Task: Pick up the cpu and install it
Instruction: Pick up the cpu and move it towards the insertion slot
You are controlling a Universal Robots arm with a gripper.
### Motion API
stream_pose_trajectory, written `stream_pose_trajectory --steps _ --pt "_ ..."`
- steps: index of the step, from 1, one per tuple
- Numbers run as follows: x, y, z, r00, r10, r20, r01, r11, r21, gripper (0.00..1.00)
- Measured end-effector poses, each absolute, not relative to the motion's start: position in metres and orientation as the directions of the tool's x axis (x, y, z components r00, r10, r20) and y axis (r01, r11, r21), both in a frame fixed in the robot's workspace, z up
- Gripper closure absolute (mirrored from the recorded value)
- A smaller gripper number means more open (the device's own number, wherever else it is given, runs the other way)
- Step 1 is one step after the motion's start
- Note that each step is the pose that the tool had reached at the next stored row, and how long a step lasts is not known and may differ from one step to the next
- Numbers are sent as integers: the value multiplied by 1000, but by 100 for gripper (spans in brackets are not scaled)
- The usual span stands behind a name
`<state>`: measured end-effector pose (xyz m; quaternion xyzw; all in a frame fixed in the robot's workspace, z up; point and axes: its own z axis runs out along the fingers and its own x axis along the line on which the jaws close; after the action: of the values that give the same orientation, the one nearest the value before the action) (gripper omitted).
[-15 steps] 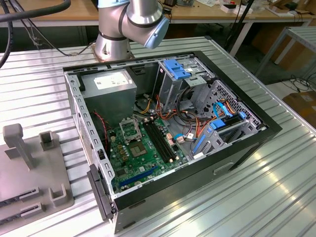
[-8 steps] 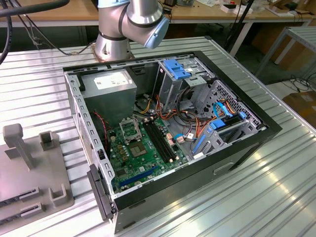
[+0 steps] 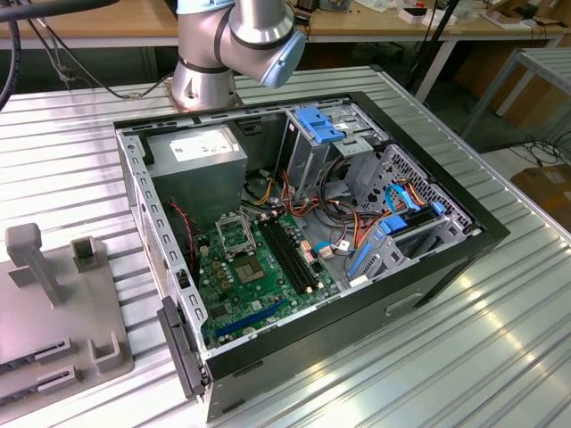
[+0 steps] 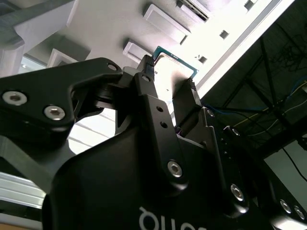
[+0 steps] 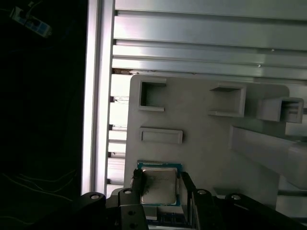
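The cpu (image 5: 157, 186), a small square chip with a silver-grey top and a green-blue rim, sits between the two black fingers of my gripper (image 5: 160, 189), which is shut on its sides. In the second wrist view the cpu (image 4: 175, 61) stands out past the fingertips of the gripper (image 4: 169, 80). It hangs above the grey holder plate (image 5: 201, 143) and looks clear of it. In the exterior view the silver socket frame (image 3: 234, 234) lies open on the green motherboard (image 3: 268, 294) inside the computer case (image 3: 357, 294).
The grey holder plate (image 3: 53, 303), with raised blocks and pockets, lies on the ribbed metal table at the exterior view's left. The arm's base (image 3: 205, 80) stands behind the case. Cables, blue drive brackets and a power supply (image 3: 201, 160) crowd the case around the board.
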<state>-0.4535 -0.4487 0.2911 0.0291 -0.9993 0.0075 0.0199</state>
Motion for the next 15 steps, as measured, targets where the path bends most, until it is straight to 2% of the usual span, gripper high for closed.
stream_pose_trajectory --steps 15 --pt "-453 -449 296 -997 -58 41 -59 998 -14 59"
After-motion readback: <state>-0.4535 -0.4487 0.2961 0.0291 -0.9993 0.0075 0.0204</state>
